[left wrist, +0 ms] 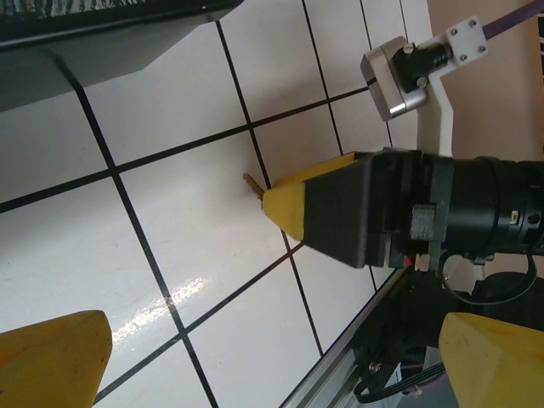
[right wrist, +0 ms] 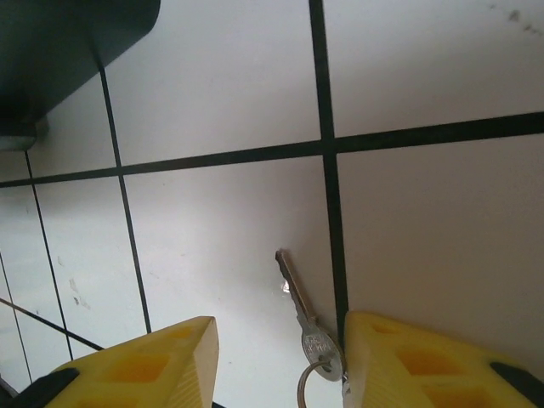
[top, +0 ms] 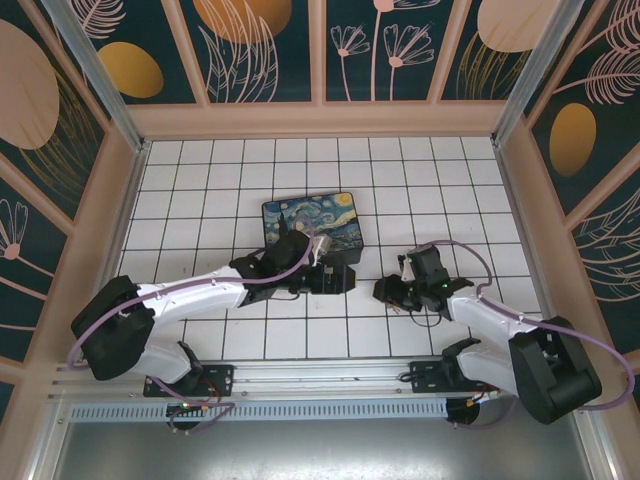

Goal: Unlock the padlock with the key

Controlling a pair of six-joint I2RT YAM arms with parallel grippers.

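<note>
- Panel walls (top: 260,50) painted with pale flowers and gold ovals on dark blue close in a white bench (top: 200,180) ruled into squares by black lines.
- A dark box (top: 312,222) with a swirling night-sky picture on its lid sits near the middle of the bench.
- The left arm (top: 190,295) reaches in from the near edge. The left claw (top: 335,277) is just off the box's near edge, by the corner on the right arm's side.
- From its own wrist camera, the left claw (left wrist: 276,357) stands wide. Its two yellow fingers (left wrist: 51,357) are far apart over bare tile, and the box's dark side (left wrist: 110,17) is just above them.
- The right arm (top: 490,320) bends in toward the box. The right claw (top: 385,291) is near the box's near corner but clear of it.
- The left wrist camera shows the right claw (left wrist: 293,204) with a yellow fingertip down at the tile.
- The key (right wrist: 302,314), thin and silvery, lies flat on the bench on the near side of the box.
- The right claw (right wrist: 276,340) is parted around the key without pinching it. The key's head is just beside one finger, and the other finger (right wrist: 144,365) is well apart from it.
- A wire ring (right wrist: 308,387) hangs from the key's head.
</note>
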